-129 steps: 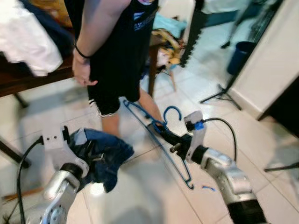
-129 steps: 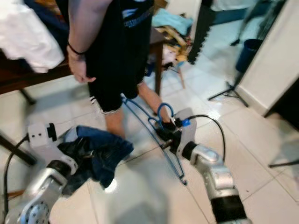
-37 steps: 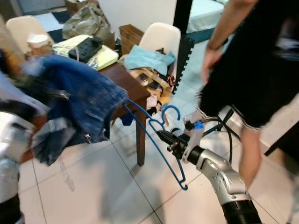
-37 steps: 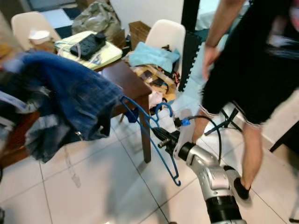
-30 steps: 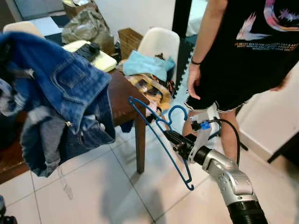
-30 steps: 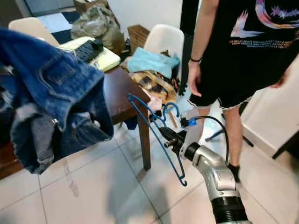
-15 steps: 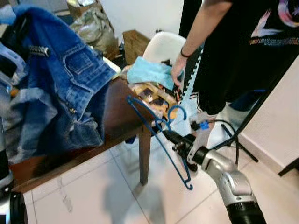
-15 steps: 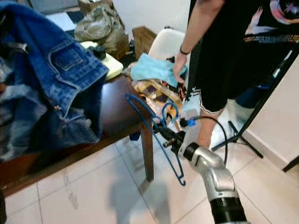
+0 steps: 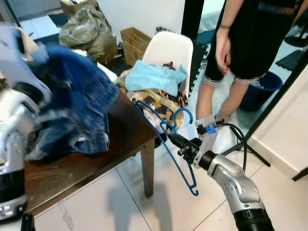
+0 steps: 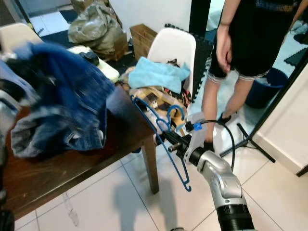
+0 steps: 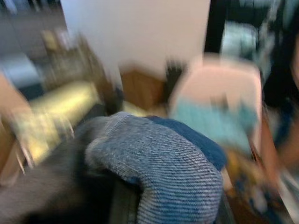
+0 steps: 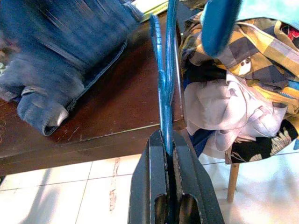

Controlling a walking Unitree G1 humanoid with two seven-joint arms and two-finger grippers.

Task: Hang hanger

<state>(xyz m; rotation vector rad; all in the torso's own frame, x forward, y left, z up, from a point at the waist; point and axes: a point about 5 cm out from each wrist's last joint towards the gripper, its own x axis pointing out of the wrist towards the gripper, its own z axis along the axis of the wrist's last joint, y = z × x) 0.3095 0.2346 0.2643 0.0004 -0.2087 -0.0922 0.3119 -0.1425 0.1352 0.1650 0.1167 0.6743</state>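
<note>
While the right gripper point(image 9: 169, 138) stays clamped on one blue hanger point(image 9: 163, 144), that hanger hangs in the air just off the corner of one dark wooden table point(image 9: 86, 163), hook uppermost. Fingers point(image 12: 154, 163) pinch the wire near its neck. Left gripper point(image 9: 29, 91) is raised over the table with one pair of blue jeans point(image 9: 77, 110) bunched on it; finger state cannot be told. One white chair point(image 9: 168, 50) carries heaped clothes. One person point(image 9: 245, 43) stands behind.

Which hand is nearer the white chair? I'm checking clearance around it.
Right. The right hand, shut on the blue hanger, is just in front of the white chair; the left hand holds jeans across the table.
</note>
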